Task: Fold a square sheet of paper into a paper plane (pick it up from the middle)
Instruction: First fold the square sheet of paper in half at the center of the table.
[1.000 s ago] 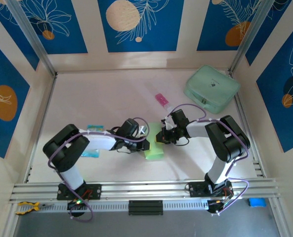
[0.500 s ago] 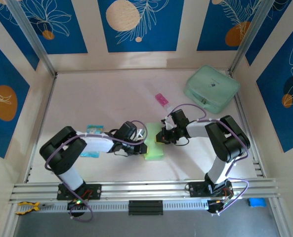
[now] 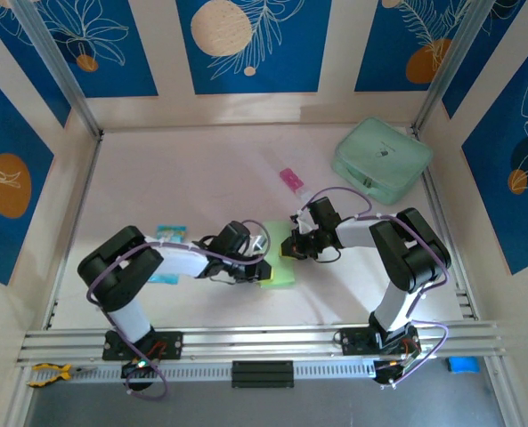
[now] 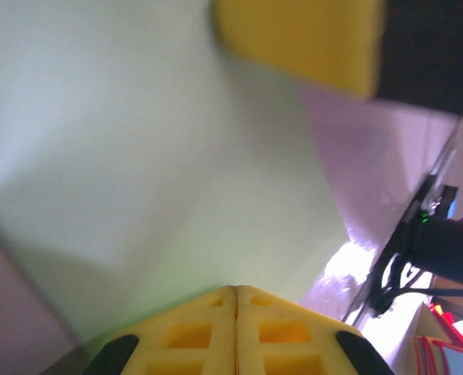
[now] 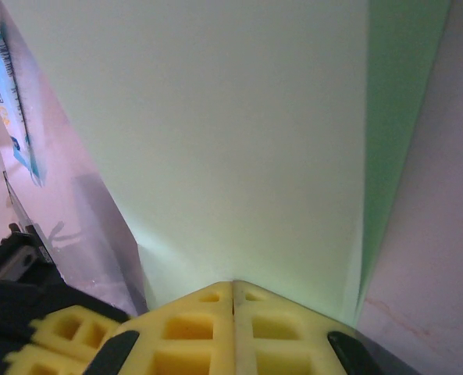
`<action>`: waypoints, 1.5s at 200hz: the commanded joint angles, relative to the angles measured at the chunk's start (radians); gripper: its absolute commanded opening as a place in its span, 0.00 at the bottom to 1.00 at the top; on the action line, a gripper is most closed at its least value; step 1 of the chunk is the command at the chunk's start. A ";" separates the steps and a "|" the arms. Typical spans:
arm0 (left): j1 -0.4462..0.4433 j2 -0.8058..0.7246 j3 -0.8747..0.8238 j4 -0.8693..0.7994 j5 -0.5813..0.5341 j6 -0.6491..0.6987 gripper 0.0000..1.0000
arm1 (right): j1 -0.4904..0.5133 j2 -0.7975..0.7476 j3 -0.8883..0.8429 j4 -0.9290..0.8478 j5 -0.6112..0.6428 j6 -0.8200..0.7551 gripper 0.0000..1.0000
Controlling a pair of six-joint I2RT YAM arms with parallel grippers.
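The square sheet of paper (image 3: pixel 281 271) lies pale lime-green on the table between the two arms, partly folded, with a darker green flap (image 5: pixel 399 117) along one side. My left gripper (image 3: pixel 262 267) is shut, its tips (image 4: pixel 236 287) resting on the paper (image 4: pixel 137 156) at its left edge. The right gripper (image 3: pixel 290 245) is shut too, tips (image 5: pixel 233 283) down on the sheet (image 5: pixel 239 141) at its right edge. No paper shows between either pair of jaws. The paper plane is not in view.
A bulky mint-green case (image 3: pixel 381 160) sits at the back right. A small pink-and-white tube (image 3: pixel 292 181) lies just beyond the right gripper. A blue-and-white packet (image 3: pixel 168 233) lies partly under the left arm. Walls close in the table on three sides.
My left gripper has slid a little toward the near edge along the paper's left side. The right arm and the paper have stayed put.
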 commanded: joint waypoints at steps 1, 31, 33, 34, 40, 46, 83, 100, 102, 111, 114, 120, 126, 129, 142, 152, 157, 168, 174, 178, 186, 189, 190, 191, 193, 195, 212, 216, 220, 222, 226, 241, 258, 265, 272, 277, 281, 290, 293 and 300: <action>-0.013 -0.002 -0.055 -0.064 -0.004 0.032 0.09 | -0.007 0.016 -0.038 -0.080 0.103 -0.011 0.00; -0.023 -0.036 -0.114 -0.076 -0.026 0.038 0.10 | -0.007 0.019 -0.038 -0.082 0.104 -0.012 0.00; -0.024 -0.037 -0.116 -0.076 -0.026 0.038 0.10 | -0.007 0.019 -0.038 -0.081 0.104 -0.012 0.00; -0.025 -0.037 -0.118 -0.076 -0.026 0.037 0.10 | -0.007 0.020 -0.037 -0.081 0.104 -0.012 0.00; -0.028 -0.045 -0.124 -0.076 -0.028 0.038 0.10 | -0.006 0.020 -0.036 -0.082 0.104 -0.012 0.00; -0.031 -0.053 -0.128 -0.079 -0.029 0.039 0.10 | -0.007 0.021 -0.036 -0.080 0.104 -0.011 0.00; -0.048 -0.085 -0.121 -0.156 -0.069 0.074 0.10 | -0.006 0.016 -0.040 -0.080 0.104 -0.012 0.00; -0.050 -0.119 -0.116 -0.179 -0.090 0.081 0.09 | -0.006 0.014 -0.040 -0.081 0.100 -0.013 0.00; -0.051 -0.126 -0.114 -0.178 -0.090 0.081 0.09 | -0.006 0.015 -0.040 -0.080 0.099 -0.013 0.00; -0.051 -0.161 -0.109 -0.176 -0.089 0.079 0.09 | -0.006 0.017 -0.040 -0.079 0.094 -0.015 0.00; -0.050 -0.175 -0.107 -0.173 -0.089 0.080 0.09 | -0.006 0.017 -0.039 -0.079 0.092 -0.015 0.00; -0.049 -0.205 -0.104 -0.170 -0.095 0.081 0.09 | -0.006 0.019 -0.039 -0.079 0.090 -0.017 0.00; -0.045 -0.236 -0.096 -0.179 -0.115 0.086 0.09 | -0.006 0.019 -0.038 -0.078 0.087 -0.018 0.00; -0.042 -0.250 -0.093 -0.191 -0.130 0.092 0.09 | -0.006 0.018 -0.038 -0.079 0.086 -0.018 0.00; -0.007 -0.301 -0.060 -0.253 -0.177 0.132 0.09 | -0.004 0.018 -0.037 -0.079 0.082 -0.018 0.00; 0.037 -0.309 -0.034 -0.256 -0.165 0.149 0.09 | -0.004 0.017 -0.036 -0.080 0.081 -0.018 0.00; 0.057 -0.303 -0.023 -0.239 -0.144 0.151 0.10 | -0.003 0.019 -0.035 -0.080 0.080 -0.018 0.00; 0.097 -0.263 0.010 -0.194 -0.091 0.157 0.10 | -0.002 0.020 -0.035 -0.080 0.081 -0.018 0.00; 0.111 -0.236 0.038 -0.183 -0.067 0.160 0.10 | -0.003 0.021 -0.034 -0.079 0.081 -0.018 0.00; 0.119 -0.207 0.056 -0.180 -0.054 0.164 0.10 | -0.002 0.024 -0.033 -0.081 0.082 -0.018 0.00; 0.130 -0.155 0.094 -0.171 -0.029 0.172 0.10 | -0.001 0.025 -0.031 -0.081 0.081 -0.018 0.00; 0.132 -0.136 0.108 -0.167 -0.020 0.174 0.10 | 0.000 0.026 -0.030 -0.081 0.081 -0.019 0.00; 0.133 -0.130 0.112 -0.166 -0.017 0.175 0.10 | -0.001 0.026 -0.031 -0.081 0.081 -0.020 0.00; 0.134 -0.124 0.114 -0.164 -0.016 0.176 0.10 | -0.001 0.027 -0.030 -0.082 0.081 -0.020 0.00; 0.135 -0.113 0.123 -0.160 -0.009 0.175 0.10 | -0.001 0.028 -0.029 -0.082 0.081 -0.020 0.00; 0.136 -0.102 0.129 -0.156 -0.003 0.174 0.10 | 0.000 0.028 -0.029 -0.083 0.081 -0.020 0.00; 0.144 -0.018 0.176 -0.096 0.042 0.157 0.10 | -0.001 0.029 -0.029 -0.085 0.081 -0.019 0.00; 0.145 -0.002 0.186 -0.088 0.046 0.154 0.10 | -0.001 0.029 -0.029 -0.085 0.081 -0.020 0.00; 0.145 0.013 0.192 -0.082 0.047 0.152 0.10 | -0.001 0.027 -0.029 -0.085 0.081 -0.020 0.00; 0.147 0.020 0.197 -0.079 0.048 0.152 0.10 | -0.001 0.027 -0.030 -0.085 0.081 -0.019 0.00; 0.147 0.033 0.205 -0.080 0.047 0.153 0.10 | -0.001 0.027 -0.029 -0.085 0.081 -0.020 0.00; 0.153 0.073 0.225 -0.093 0.031 0.160 0.09 | -0.001 0.026 -0.029 -0.085 0.079 -0.020 0.00; 0.163 0.110 0.212 -0.078 0.021 0.160 0.09 | -0.001 0.026 -0.030 -0.085 0.079 -0.021 0.00; 0.169 0.124 0.202 -0.078 0.015 0.162 0.08 | -0.001 0.027 -0.030 -0.084 0.078 -0.021 0.00; 0.170 0.137 0.190 -0.082 0.003 0.174 0.08 | -0.001 0.026 -0.030 -0.085 0.078 -0.021 0.00; 0.171 0.146 0.179 -0.087 -0.011 0.181 0.08 | -0.001 0.027 -0.030 -0.085 0.077 -0.021 0.00; 0.171 0.153 0.170 -0.090 -0.017 0.186 0.08 | -0.001 0.027 -0.031 -0.085 0.077 -0.021 0.00; 0.175 0.169 0.147 -0.078 -0.019 0.191 0.08 | -0.001 0.026 -0.030 -0.085 0.078 -0.021 0.00; 0.177 0.174 0.140 -0.072 -0.017 0.190 0.08 | -0.002 0.026 -0.031 -0.087 0.078 -0.022 0.00; 0.181 0.181 0.124 -0.054 -0.009 0.182 0.08 | -0.002 0.025 -0.032 -0.085 0.078 -0.023 0.00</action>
